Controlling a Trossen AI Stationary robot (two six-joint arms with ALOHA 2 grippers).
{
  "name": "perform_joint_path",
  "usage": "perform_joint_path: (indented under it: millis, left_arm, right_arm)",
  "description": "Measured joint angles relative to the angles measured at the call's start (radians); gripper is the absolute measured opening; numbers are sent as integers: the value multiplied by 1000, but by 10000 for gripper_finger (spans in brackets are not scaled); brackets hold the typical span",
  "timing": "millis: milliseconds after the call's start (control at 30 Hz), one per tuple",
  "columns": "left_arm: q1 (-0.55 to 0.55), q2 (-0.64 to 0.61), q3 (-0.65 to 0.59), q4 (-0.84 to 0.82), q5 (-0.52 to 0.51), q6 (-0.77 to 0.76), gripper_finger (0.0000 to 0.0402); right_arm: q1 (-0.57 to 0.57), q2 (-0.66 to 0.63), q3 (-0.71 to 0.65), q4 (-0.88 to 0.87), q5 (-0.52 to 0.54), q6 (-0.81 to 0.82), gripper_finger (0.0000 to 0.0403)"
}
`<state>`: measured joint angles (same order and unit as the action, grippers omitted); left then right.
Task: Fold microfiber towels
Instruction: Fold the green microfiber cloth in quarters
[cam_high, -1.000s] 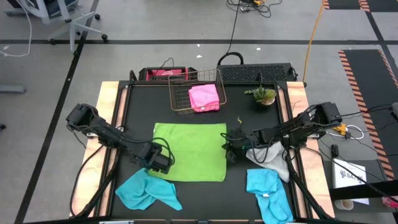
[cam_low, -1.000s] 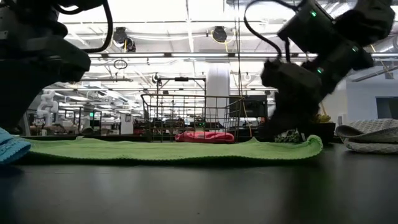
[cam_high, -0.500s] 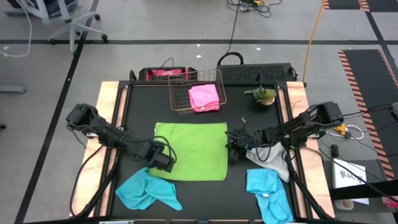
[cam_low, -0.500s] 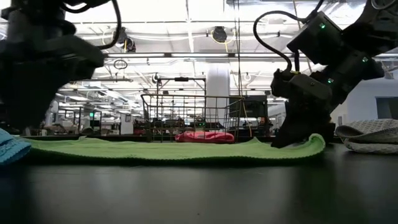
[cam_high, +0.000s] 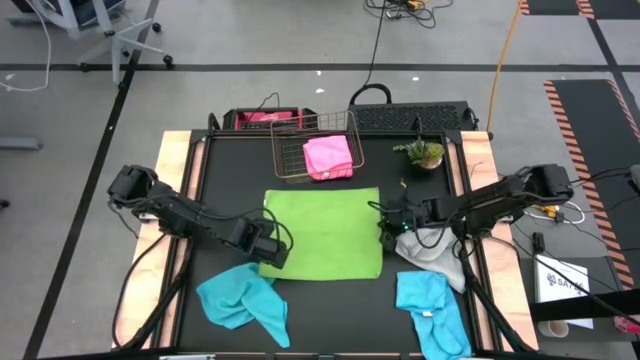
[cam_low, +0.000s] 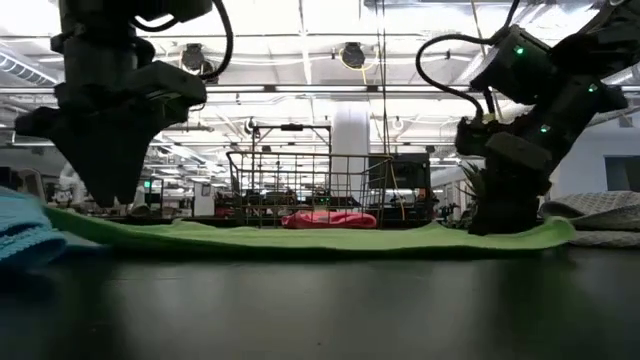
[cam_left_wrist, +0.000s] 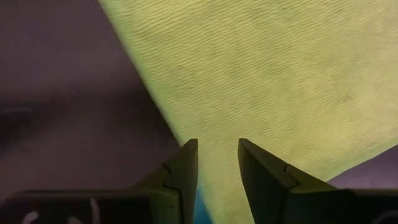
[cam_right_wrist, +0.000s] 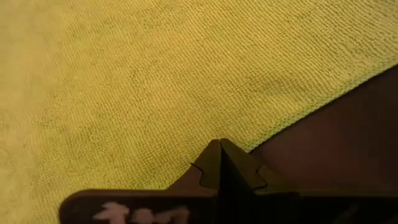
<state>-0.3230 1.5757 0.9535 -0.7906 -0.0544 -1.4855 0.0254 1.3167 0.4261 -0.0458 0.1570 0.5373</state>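
Observation:
The lime green towel (cam_high: 322, 232) lies spread flat in the table's middle. My left gripper (cam_high: 268, 250) is part open above its near-left corner, and my right gripper (cam_high: 388, 226) is shut on it at its right edge. The pink towel (cam_high: 328, 157) lies folded in the copper wire basket (cam_high: 290, 150) at the back. One turquoise towel (cam_high: 240, 300) lies crumpled at the near left and the other (cam_high: 430, 308) at the near right. The light grey towel (cam_high: 438, 250) lies heaped under my right arm. My left gripper hovers over the green towel's near-left corner (cam_left_wrist: 214, 134) with its two fingers, which come from above and stand a little apart with nothing between them. That end rises slightly off the table (cam_low: 60, 215); the remainder lies flat. My right gripper has its fingertips (cam_right_wrist: 211, 158) closed together on the green towel's right edge (cam_right_wrist: 261, 140), about midway along it, coming down from above. The fingers hide the pinch itself. The towel lies flat on the table there (cam_low: 545, 235).
A small potted plant (cam_high: 422, 152) stands at the back right. A pink thing (cam_high: 262, 118) and a black tray (cam_high: 410, 117) sit along the far edge. Bare black table shows along the left edge and in front of the green towel.
Both grippers have moved toward the table's right edge and a little toward the far edge. The green towel has slid with the right one along the table, staying spread flat. Its left end now stands slightly raised below my left gripper.

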Motion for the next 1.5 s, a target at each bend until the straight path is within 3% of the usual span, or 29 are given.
perform_joint_path:
  millis: [167, 333, 600, 700, 867, 967, 1200, 1267, 1367, 1500]
  left_arm:
    - [0, 0, 0, -23, 3, 25, 118]
    - [-26, 0, 0, -33, 45, 18, 118]
    - [-113, 0, 0, 56, 254, -72, 118]
    - [-162, 0, 0, 105, 240, -119, 118]
    - [-242, 21, -2, 74, 97, -237, 118]
    - [-277, 49, -2, 54, 89, -295, 118]
    - [-362, 80, -3, 35, 398, -380, 118]
    - [-391, 76, -3, 35, 445, -421, 117]
    - [-430, 55, 12, 34, 439, -489, 117]
    - [-448, 26, 67, -12, 267, -524, 117]
  right_arm:
    - [0, -104, -4, -114, -2, 34, 0]
    - [2, -204, -3, -53, -69, 75, 0]
    - [-6, -278, -1, 41, -102, 77, 0]
    - [-7, -277, -1, 41, -101, 79, 0]
    - [-7, -274, -1, 45, -101, 79, 0]
    - [-7, -274, -1, 45, -101, 79, 0]
    - [-7, -274, 0, 48, -102, 73, 0]
    - [-7, -274, 0, 49, -102, 71, 0]
    - [-7, -274, 1, 49, -105, 70, 0]
    - [-7, -274, 1, 49, -106, 70, 0]
